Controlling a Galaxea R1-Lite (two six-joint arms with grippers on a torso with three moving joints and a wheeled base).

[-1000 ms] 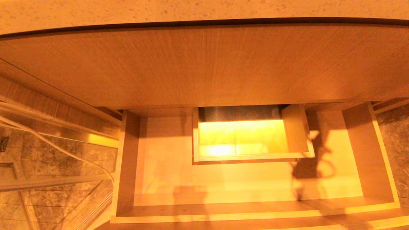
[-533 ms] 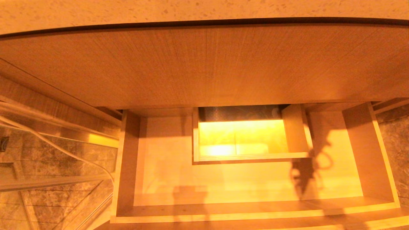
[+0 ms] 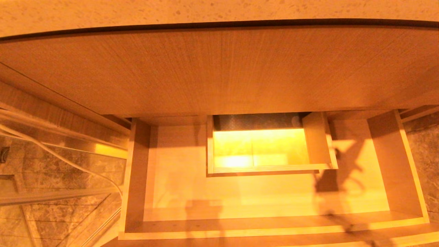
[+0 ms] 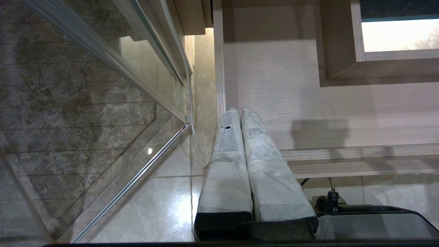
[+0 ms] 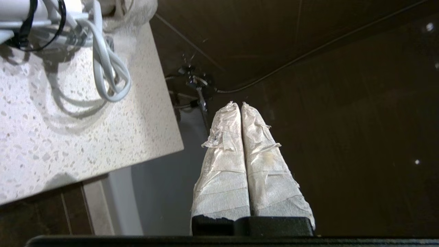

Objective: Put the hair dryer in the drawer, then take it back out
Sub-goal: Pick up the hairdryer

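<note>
Right tool (image 5: 240,106), pads together and empty, could snag the small white hair dryer's (image 5: 20,10) looped cord on the speckled worktop (image 5: 68,137).

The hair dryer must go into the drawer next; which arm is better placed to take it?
Probably the right: its closed claw hovers beside the countertop carrying the hair dryer. The left claw hangs parked by the drawer.

Both pincers (image 4: 240,113) (image 5: 240,106) have white-taped fingers on black bases
</note>
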